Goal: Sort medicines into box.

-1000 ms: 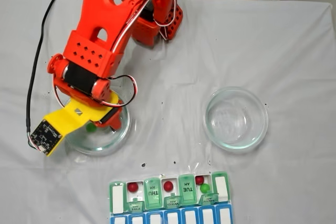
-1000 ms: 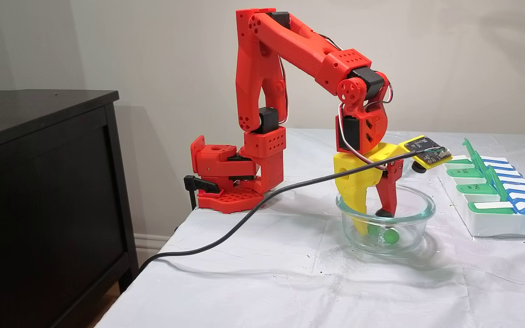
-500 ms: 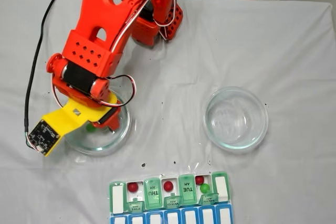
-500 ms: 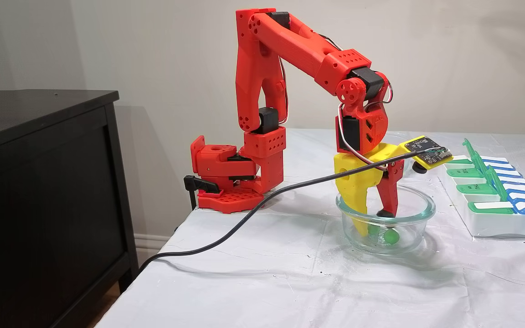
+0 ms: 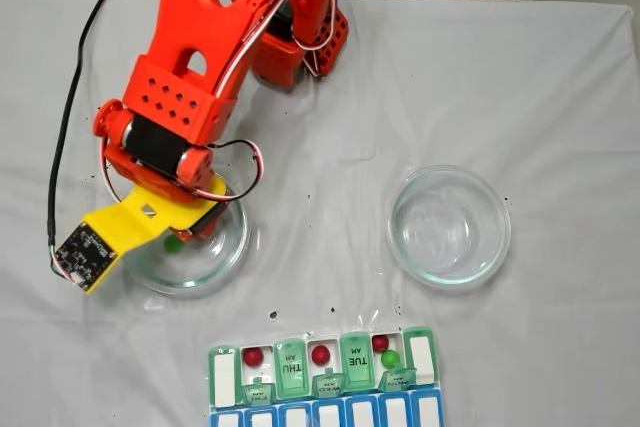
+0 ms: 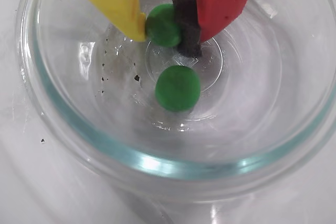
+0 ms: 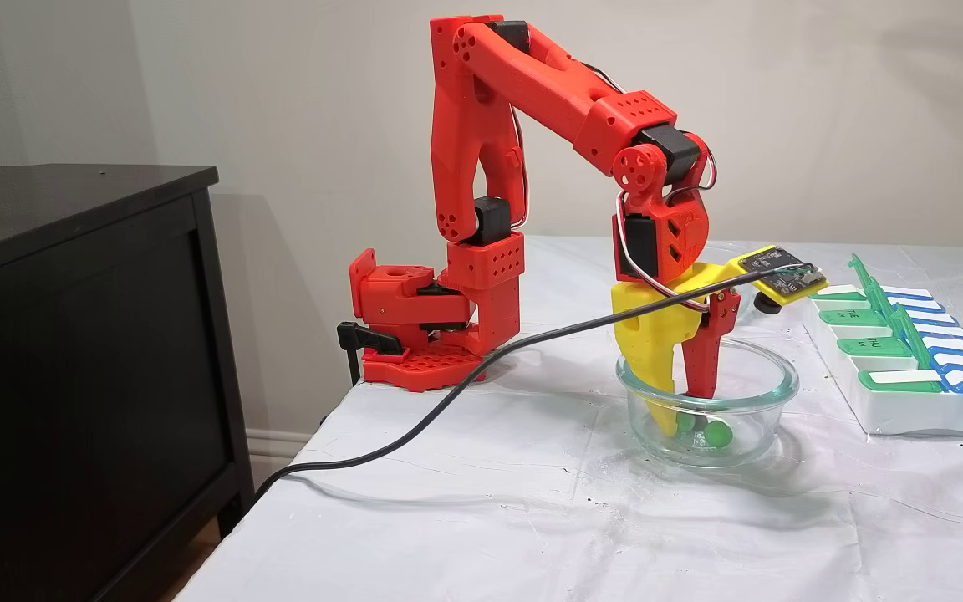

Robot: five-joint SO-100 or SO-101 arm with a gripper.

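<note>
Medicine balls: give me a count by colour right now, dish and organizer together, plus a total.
Green: 3. One is pinched between the gripper fingers, one lies loose in the glass dish, and one is in the pill organizer.
Red: 3, all in organizer compartments.
Total: 6.

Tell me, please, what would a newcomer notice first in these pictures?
First, the bright red arm bending down from the table's far side into a clear glass dish. There, in the wrist view, its end effector pinches one green ball between the yellow finger and the red finger's dark pad, and a second green ball lies loose beside it. At the near edge in a fixed view, the pill organizer holds three red balls and one green.
</note>
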